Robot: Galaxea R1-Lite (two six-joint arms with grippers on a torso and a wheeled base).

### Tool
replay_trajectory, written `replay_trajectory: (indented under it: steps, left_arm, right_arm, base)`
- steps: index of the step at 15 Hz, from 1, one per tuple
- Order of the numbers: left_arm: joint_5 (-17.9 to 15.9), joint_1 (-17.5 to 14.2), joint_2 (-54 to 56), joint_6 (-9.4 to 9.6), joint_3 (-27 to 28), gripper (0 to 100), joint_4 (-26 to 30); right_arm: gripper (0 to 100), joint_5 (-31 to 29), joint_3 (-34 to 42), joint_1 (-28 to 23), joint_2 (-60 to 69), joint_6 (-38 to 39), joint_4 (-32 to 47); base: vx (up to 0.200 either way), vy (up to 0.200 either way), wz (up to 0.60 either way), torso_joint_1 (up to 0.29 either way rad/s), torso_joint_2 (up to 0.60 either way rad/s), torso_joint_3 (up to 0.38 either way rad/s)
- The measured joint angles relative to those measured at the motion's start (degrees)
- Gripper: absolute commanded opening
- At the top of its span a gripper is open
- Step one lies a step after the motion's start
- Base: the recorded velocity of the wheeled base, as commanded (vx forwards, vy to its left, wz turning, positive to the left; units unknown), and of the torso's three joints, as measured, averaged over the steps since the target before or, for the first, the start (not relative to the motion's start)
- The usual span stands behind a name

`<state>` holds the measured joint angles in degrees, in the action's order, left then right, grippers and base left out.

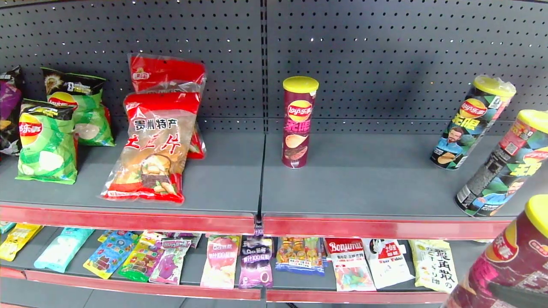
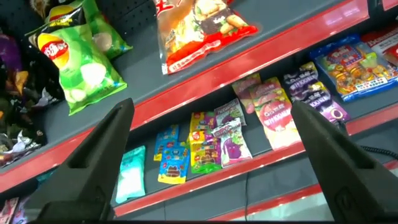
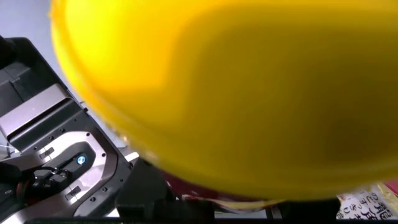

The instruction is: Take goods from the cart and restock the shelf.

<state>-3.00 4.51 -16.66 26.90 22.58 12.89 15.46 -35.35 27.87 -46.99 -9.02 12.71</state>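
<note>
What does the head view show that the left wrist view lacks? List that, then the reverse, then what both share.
Head view only: a maroon can upright on the upper shelf, two dark cans to its right, and another maroon can at the lower right corner.
Left wrist view only: the left gripper, fingers open, in front of the shelves.
Both: the green chip bags, the red snack bag, and the candy packets on the lower shelf.
</note>
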Motion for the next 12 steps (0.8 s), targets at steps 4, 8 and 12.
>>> replay_trajectory:
  steps: [4,8,12]
  left_arm:
    - [0.16,-0.02,0.3,0.02,-0.2,100,0.02]
    - [0.18,-0.05,0.52,1.12,-0.1,100,0.0]
    - [0.16,0.0,0.52,1.17,-0.06,100,-0.06]
  right_arm:
    - [0,0.06,1.26,-0.01,0.13,-0.09,-0.13]
    - [0,0.09,1.37,0.02,0.33,-0.11,-1.8]
    - [0,0.04,1.45,0.02,0.34,-0.17,-1.68]
  base:
    - [0.0,0.0,0.0,0.0,0.0,0.0]
    - [0.0,0.0,-0.3,0.002,0.0,-0.001]
    - [0.0,0.0,-0.15,-0.002,0.0,0.001]
